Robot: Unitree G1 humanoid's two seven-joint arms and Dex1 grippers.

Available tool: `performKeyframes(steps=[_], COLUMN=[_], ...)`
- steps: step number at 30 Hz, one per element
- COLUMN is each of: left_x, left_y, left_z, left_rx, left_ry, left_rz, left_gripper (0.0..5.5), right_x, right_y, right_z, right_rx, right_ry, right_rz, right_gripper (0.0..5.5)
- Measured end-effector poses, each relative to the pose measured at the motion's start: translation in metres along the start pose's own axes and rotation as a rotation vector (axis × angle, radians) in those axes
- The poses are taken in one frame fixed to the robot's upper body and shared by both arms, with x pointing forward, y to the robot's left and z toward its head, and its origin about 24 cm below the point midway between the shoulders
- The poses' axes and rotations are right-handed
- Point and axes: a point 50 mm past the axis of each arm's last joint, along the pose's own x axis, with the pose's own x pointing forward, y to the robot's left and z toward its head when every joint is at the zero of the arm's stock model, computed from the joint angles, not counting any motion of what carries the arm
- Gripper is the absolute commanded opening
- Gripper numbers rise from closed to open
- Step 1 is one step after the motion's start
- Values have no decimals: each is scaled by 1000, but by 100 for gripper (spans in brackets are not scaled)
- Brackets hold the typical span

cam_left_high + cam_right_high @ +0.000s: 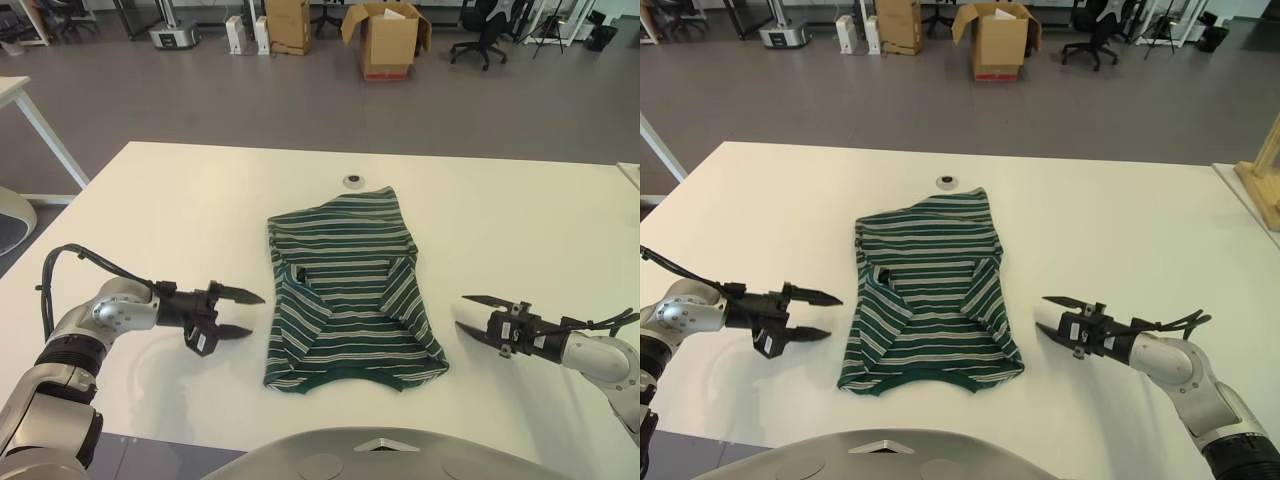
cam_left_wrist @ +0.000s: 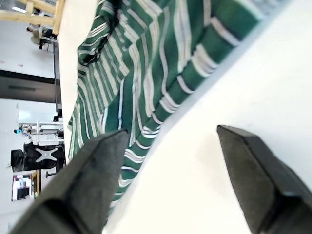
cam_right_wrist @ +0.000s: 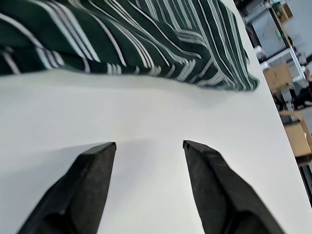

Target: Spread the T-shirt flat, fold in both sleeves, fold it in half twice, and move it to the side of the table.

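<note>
left eye view: the t-shirt [image 1: 345, 290] lies in the middle of the table [image 1: 160, 200], narrow, and both sleeves seem already folded in. the left gripper [image 1: 256, 314] hovers just beside its folded left sleeve and the right gripper [image 1: 462, 311] near its folded right sleeve, both spread wide and holding nothing. i judge the first half fold comes next: each gripper must pinch a side of the shirt and carry the collar end to the hem.

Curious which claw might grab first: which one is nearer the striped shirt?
The left gripper: it nearly touches the T-shirt, while the right gripper stands farther off.
</note>
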Motion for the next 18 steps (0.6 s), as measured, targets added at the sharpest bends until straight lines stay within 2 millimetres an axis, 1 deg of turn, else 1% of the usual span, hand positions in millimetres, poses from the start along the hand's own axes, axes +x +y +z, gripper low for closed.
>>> performKeyframes(steps=[3,5,7,11,12,15,17,18], left_x=[3,6,16,28,36,43,45,46], left_y=[0,0,1,2,3,4,6,7], left_z=[1,2,3,7,11,15,16,17], left_rx=[62,68,70,88,100,111,127,137], left_ry=[-39,-52,-79,-131,-170,-202,-208,-212], left_rz=[-31,-19,12,40,48,45,34,31], left_gripper=[341,341,341,341,341,341,345,326], right_x=[4,6,9,17,22,33,36,38], right_y=[0,1,2,-2,-3,-5,-7,-6], right_z=[2,2,4,8,11,18,20,20], right_rx=[-99,-141,-207,-308,-355,-416,-451,-455], right_ry=[-75,-116,-152,-209,-231,-272,-279,-284], right_rz=[67,91,123,169,190,211,223,231], right_gripper=[257,257,257,257,257,257,222,205])
